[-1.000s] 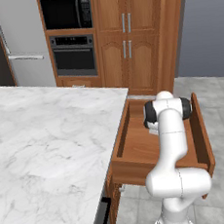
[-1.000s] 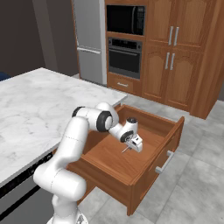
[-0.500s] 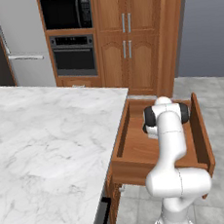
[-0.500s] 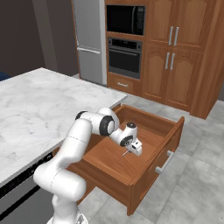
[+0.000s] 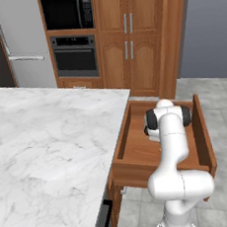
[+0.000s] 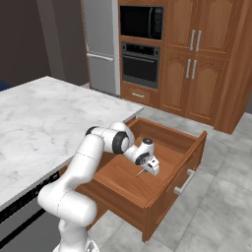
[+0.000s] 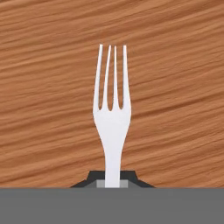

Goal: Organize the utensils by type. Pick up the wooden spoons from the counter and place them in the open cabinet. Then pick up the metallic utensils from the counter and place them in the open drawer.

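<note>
The hand (image 6: 147, 168) hangs low inside the open drawer (image 6: 189, 142), clamped on the fork (image 7: 112, 118) (tines pointing down), presumably for release.

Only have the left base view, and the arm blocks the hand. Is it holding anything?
Observer: Yes. The hand view shows the gripper shut on a metal fork, held by the handle, tines pointing away.
Operator: Where is it?
Observer: The right base view shows it inside the open drawer, above the wooden floor.
Operator: Fork touching the floor?
Observer: Cannot tell. In the right base view the fork slants down, close to the floor.
</note>
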Tool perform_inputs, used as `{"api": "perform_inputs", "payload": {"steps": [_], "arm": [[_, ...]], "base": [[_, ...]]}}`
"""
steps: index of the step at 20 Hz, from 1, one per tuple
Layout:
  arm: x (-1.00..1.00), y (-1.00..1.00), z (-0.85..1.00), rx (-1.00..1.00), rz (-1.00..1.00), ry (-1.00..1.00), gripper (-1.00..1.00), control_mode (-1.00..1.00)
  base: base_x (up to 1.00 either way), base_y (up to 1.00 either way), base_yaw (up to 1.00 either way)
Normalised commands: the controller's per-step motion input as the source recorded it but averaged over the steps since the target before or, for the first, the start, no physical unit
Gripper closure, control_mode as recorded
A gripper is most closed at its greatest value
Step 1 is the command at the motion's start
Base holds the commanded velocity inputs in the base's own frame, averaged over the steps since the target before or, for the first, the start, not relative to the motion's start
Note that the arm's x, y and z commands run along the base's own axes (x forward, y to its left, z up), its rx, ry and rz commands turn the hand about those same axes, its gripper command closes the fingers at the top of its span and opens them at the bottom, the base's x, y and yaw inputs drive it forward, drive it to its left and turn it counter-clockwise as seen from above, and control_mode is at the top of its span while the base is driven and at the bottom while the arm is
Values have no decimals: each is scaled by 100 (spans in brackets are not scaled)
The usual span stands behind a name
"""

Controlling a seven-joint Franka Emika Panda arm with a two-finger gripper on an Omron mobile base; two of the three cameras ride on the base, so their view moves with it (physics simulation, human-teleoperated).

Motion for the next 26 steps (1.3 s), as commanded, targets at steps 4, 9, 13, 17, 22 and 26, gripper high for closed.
{"api": "perform_inputs", "payload": {"steps": [4, 9, 13, 17, 22, 26], "arm": [[1, 0, -22, 0, 0, 0, 100, -100], [0, -2, -3, 0, 0, 0, -100, -100], [0, -2, 11, 0, -1, 0, -100, -100], [-1, 0, 36, 0, -1, 0, -100, -100], [0, -2, 59, 0, -2, 0, -100, -100], [-13, 0, 58, -3, -1, -2, -100, -100]], "base": [[0, 0, 0], [0, 0, 0], [0, 0, 0], [0, 0, 0], [0, 0, 0], [0, 0, 0]]}}
